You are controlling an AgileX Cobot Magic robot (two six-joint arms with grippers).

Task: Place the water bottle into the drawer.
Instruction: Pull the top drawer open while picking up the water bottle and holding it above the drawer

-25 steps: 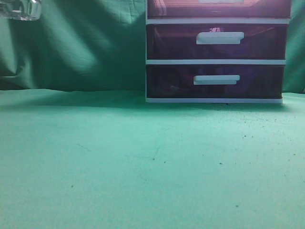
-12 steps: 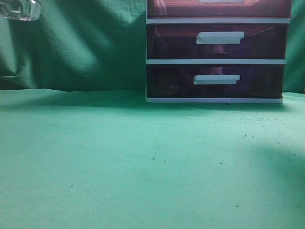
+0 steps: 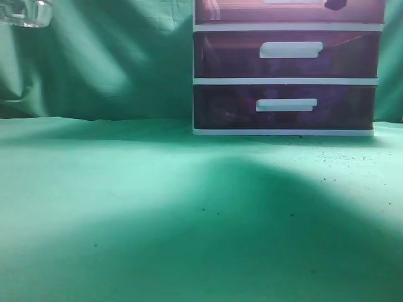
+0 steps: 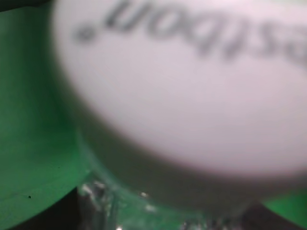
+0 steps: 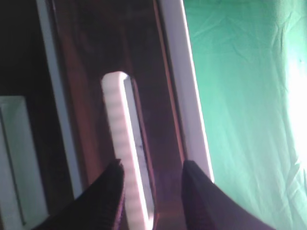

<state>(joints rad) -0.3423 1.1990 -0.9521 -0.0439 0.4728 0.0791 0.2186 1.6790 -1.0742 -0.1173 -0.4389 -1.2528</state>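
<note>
The white-framed drawer unit (image 3: 286,82) stands at the far edge of the green tabletop (image 3: 126,207), right of centre. The drawer (image 3: 239,11), its uppermost, is cut off by the top of the exterior view. In the right wrist view the right gripper (image 5: 149,191) is spread, one dark finger on each side of a white bar handle (image 5: 127,148). The water bottle (image 4: 177,96) fills the left wrist view as a blur; whether the left gripper grasps it cannot be told. Its clear base (image 3: 25,12) shows high above the tabletop's far left corner.
</note>
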